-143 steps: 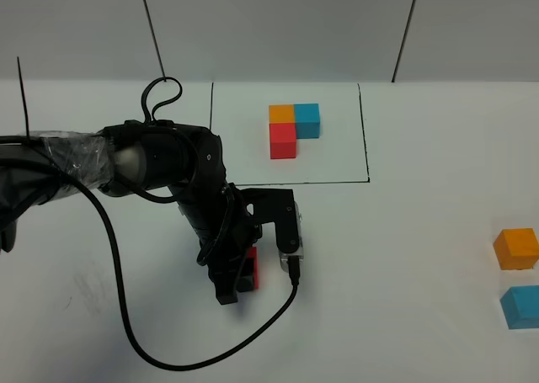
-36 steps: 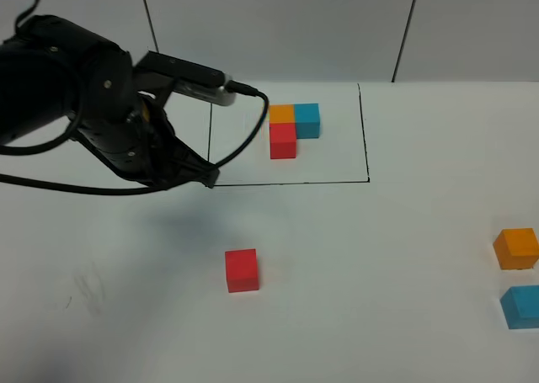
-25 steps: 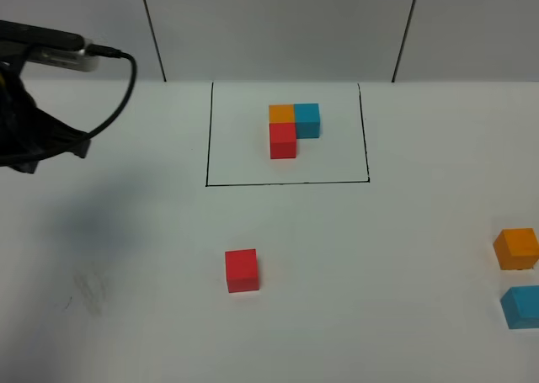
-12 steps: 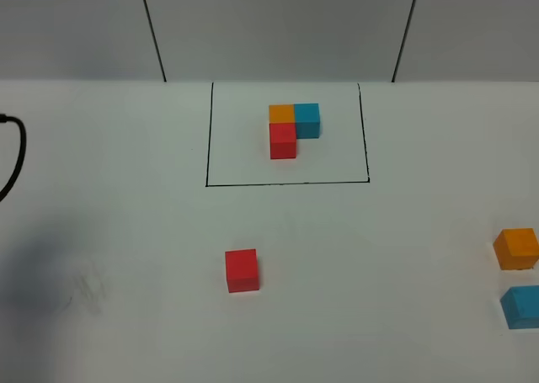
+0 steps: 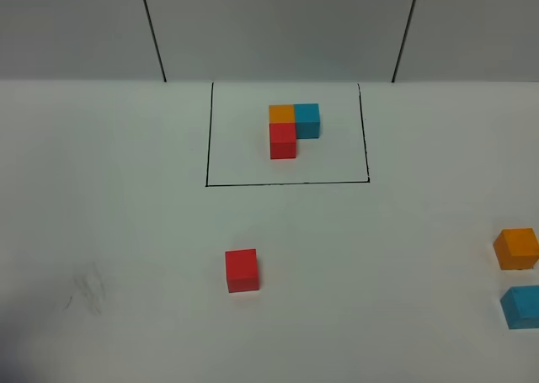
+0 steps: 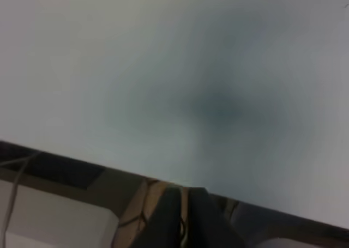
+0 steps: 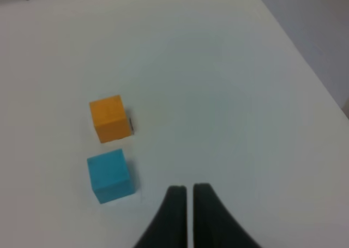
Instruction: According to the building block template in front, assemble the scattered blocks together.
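Note:
The building block template (image 5: 292, 128) is an L of orange, blue and red cubes inside a black-lined rectangle at the back middle. The loose red cube (image 5: 242, 270) lies alone in front of it, left of centre. The loose orange cube (image 5: 516, 248) and light blue cube (image 5: 522, 306) lie at the right edge; both show in the right wrist view, orange (image 7: 110, 119) and blue (image 7: 110, 175). My right gripper (image 7: 188, 192) is shut and empty, held well above the table. My left gripper (image 6: 184, 194) is shut and empty over the table's edge. Neither arm shows in the high view.
The white table (image 5: 135, 231) has faint scuff marks (image 5: 87, 289) at the front left. A grey panelled wall (image 5: 278, 29) stands behind. The left wrist view shows the table's edge (image 6: 82, 163) with cables and a white box below it.
My left arm has let go of the red cube, risen and withdrawn to the left, out of the high view. The red cube stays where it was set down.

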Tool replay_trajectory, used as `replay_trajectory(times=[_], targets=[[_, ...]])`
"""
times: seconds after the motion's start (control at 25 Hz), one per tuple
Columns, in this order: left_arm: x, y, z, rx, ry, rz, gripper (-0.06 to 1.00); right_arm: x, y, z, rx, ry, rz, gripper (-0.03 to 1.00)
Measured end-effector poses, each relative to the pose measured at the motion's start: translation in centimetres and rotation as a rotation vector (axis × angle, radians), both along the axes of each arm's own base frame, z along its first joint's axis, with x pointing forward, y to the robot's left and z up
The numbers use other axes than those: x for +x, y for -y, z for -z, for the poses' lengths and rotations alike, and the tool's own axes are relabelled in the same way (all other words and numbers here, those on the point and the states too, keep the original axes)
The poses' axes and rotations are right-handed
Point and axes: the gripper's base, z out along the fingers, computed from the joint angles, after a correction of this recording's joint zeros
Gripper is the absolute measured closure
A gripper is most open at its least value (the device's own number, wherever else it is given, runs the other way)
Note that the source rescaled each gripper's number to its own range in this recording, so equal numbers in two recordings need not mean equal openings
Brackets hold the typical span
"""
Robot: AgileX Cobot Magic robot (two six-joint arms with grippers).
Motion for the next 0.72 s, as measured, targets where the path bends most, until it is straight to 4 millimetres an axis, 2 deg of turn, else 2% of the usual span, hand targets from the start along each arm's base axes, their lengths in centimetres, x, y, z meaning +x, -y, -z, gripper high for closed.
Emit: replay_trajectory(times=[0.2,0.48,0.72], targets=[[-2.6,0.2,1.3,-0.004,0.019,-0.038,0.94,0.0,0.0,0.0,0.000,0.000,0.000,0.97],[-4.1,1.6,0.8,-0.077,0.171,0.005,0.94,0.0,0.0,0.0,0.000,0.000,0.000,0.97],[-4.9,1.9,0.3,-0.065,0.247,0.032,0.94,0.0,0.0,0.0,0.000,0.000,0.000,0.97]])
